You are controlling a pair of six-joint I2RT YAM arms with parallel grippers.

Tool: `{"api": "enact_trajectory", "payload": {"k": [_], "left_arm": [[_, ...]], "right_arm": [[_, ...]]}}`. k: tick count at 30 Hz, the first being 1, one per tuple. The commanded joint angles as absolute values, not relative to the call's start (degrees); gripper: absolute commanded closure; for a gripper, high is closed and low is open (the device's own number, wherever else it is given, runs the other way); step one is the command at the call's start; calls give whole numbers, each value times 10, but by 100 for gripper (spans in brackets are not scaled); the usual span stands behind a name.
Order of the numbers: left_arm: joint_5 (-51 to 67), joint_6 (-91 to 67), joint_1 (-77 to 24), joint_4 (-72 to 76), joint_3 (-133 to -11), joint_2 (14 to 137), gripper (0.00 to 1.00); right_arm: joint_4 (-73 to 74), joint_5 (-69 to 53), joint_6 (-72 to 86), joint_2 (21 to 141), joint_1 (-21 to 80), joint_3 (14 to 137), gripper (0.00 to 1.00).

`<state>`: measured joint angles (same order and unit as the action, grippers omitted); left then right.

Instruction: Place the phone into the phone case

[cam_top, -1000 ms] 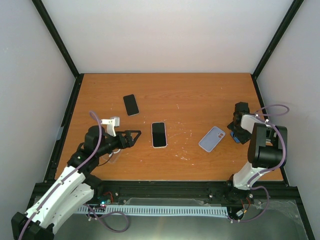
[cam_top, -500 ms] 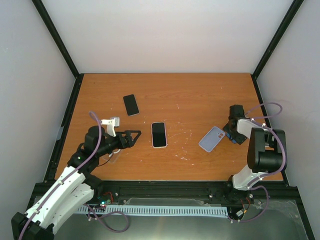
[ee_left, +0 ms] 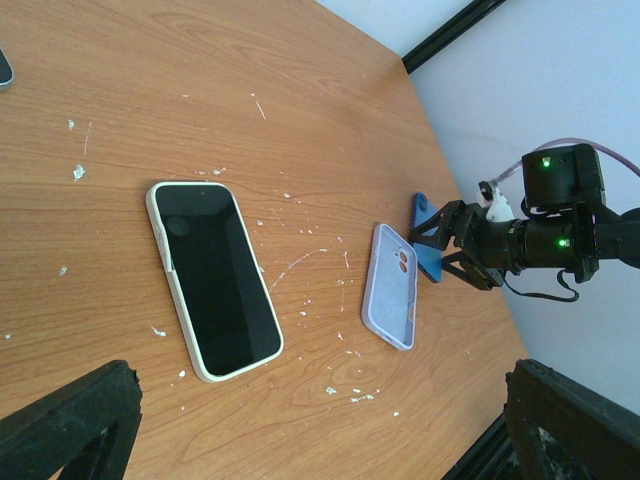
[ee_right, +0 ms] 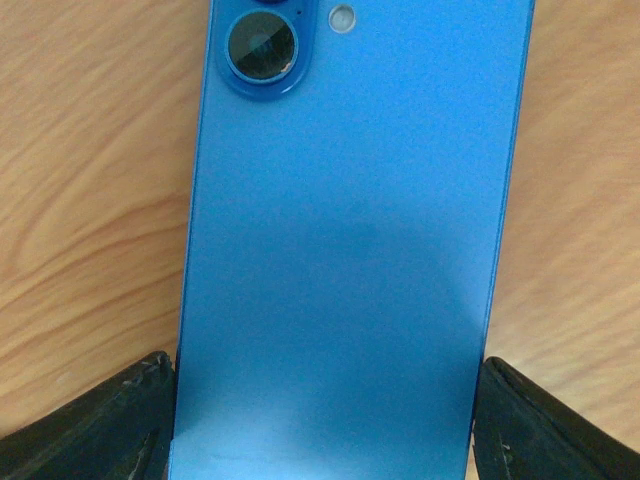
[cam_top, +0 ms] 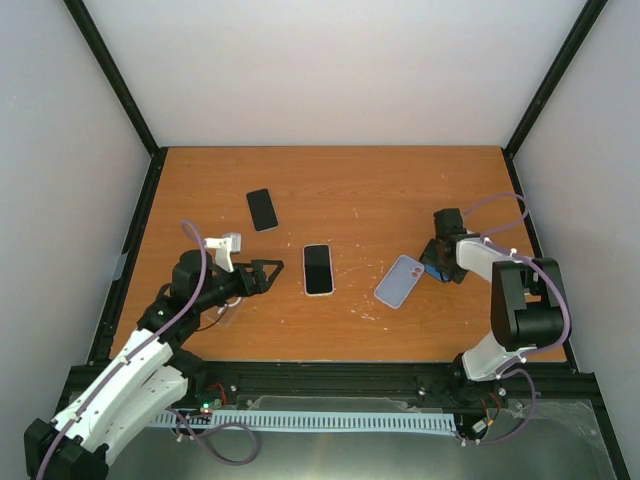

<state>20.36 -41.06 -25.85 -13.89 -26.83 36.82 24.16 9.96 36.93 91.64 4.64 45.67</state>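
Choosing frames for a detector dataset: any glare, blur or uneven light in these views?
Top external: even soft light, no glare on the table, faint shadows. Left wrist: white-rimmed phone and lilac phone case sharp, left fingers dark and soft. Right wrist: blue phone fills the frame, slightly soft, darker mid-body; right fingers out of focus.

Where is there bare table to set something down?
Bare: the far right corner beyond the right gripper, and the near strip in front of the white-edged phone. Crowded: the middle, from the left gripper past that phone to the purple case.
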Motion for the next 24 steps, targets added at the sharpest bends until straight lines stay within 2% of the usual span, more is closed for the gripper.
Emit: {"api": "enact_trajectory", "payload": {"k": [1, 15, 24], "left_arm": [[203, -419, -260, -128, -282, 379, 0], [210, -466, -260, -113, -287, 458, 1], [252, -488, -259, -53, -325, 547, 8]], "right_arm": [[261, -12, 361, 940, 95, 447, 34], [229, 4, 319, 922, 217, 464, 37], [184, -35, 301, 908, 251, 468, 40]]}}
